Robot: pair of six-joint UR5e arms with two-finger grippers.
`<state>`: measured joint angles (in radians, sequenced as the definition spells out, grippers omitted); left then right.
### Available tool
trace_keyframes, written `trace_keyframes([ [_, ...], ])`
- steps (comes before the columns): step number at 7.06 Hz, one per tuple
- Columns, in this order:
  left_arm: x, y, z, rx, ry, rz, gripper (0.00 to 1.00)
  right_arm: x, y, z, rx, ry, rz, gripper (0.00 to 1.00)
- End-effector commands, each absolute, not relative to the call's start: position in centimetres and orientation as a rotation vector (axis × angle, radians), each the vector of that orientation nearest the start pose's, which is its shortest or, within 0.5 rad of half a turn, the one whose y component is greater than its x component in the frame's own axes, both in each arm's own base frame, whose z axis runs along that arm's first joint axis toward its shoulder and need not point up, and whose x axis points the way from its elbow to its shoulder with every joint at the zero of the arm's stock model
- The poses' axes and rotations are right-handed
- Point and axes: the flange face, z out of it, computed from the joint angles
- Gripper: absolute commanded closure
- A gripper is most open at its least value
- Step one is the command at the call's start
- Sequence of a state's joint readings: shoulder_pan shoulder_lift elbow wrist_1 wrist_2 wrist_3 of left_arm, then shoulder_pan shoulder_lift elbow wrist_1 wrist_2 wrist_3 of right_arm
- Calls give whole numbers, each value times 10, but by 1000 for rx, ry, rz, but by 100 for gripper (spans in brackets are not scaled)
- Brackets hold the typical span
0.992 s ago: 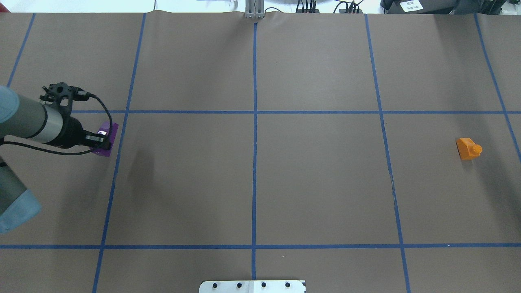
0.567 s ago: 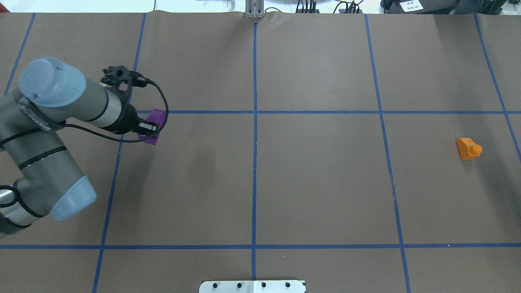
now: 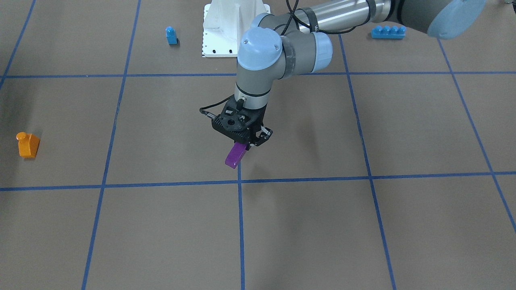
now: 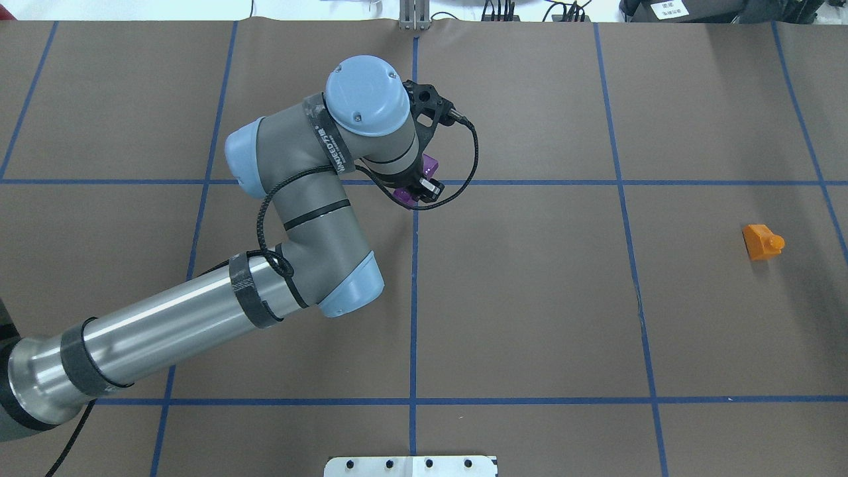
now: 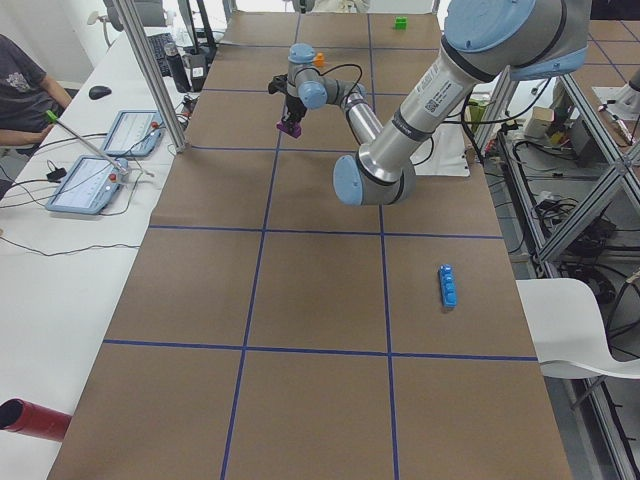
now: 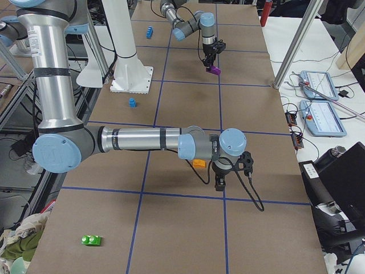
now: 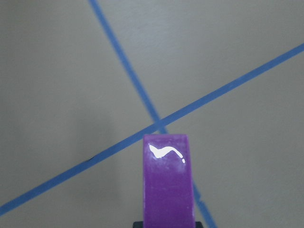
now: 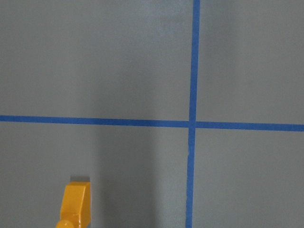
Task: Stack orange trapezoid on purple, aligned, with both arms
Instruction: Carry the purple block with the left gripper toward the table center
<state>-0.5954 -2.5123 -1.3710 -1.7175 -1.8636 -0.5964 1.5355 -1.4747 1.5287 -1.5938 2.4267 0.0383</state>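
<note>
My left gripper [image 3: 243, 141] is shut on the purple block [image 3: 236, 156] and holds it tilted, just above the table's middle tape crossing. The block also shows in the overhead view [image 4: 430, 162] and in the left wrist view [image 7: 167, 185]. The orange trapezoid [image 4: 762, 242] lies on its side far to the right, stud pointing right. It also shows at the left of the front view [image 3: 27, 144]. My right gripper [image 6: 221, 181] shows only in the exterior right view, beside the orange trapezoid [image 6: 198, 163]. I cannot tell whether it is open or shut. The right wrist view catches the trapezoid [image 8: 76, 205] at its bottom edge.
A small blue single-stud block [image 3: 171, 35] and a long blue four-stud brick [image 3: 388, 32] lie near the white robot base [image 3: 234, 28]. A green block [image 6: 91, 240] lies at the near end in the exterior right view. Blue tape lines grid the brown table.
My left arm has swept to the right with the purple block, from the table's left side to the middle tape crossing. The orange trapezoid has not moved.
</note>
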Motion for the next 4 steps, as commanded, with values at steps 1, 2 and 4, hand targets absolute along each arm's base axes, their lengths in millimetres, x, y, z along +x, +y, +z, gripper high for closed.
trace_keyframes([
  [1,610,-527,153,454,789,580,100,39,-536,627,-4,-856,-10,0],
  [2,616,-522,156,447,785,589,100,39,-536,627,-4,-856,-10,0],
  [4,627,-516,166,429,777,602,100,37,-536,628,-8,-856,-13,0],
])
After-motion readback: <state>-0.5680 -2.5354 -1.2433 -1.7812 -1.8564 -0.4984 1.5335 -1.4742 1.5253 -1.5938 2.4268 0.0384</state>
